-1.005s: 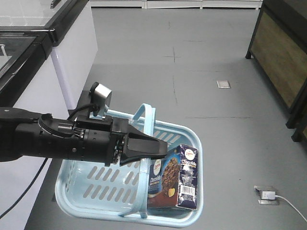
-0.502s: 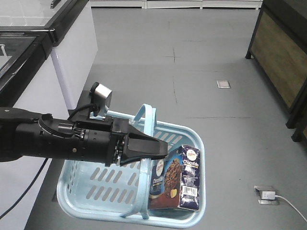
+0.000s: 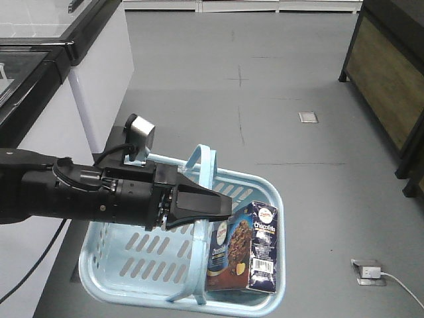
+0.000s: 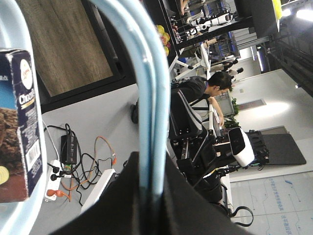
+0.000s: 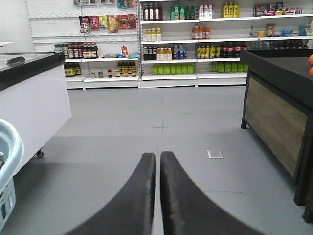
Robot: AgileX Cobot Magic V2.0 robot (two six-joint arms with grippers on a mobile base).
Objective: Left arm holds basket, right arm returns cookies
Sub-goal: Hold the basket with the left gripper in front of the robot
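My left gripper (image 3: 224,206) is shut on the two raised hoop handles (image 3: 204,173) of the light blue basket (image 3: 112,265), which hangs above the grey floor. In the left wrist view the pale blue handles (image 4: 149,98) run straight down between that gripper's (image 4: 151,156) black jaws. The cookies (image 3: 244,248), a dark navy-and-brown box, stand upright in the basket's right end, and also show as the cookies (image 4: 19,122) at the left edge of that view. My right gripper (image 5: 158,156) is shut with nothing between its fingers, out over the floor. Only the basket's rim (image 5: 7,147) shows at its far left.
A white freezer cabinet (image 3: 86,73) stands at the left and a dark wood-panelled counter (image 3: 391,79) at the right. Stocked shelves (image 5: 195,44) line the back wall. A floor socket with a cable (image 3: 370,270) lies at the lower right.
The basket and the cookies box have shifted slightly to the right and down in the front view. The left arm has hardly moved.
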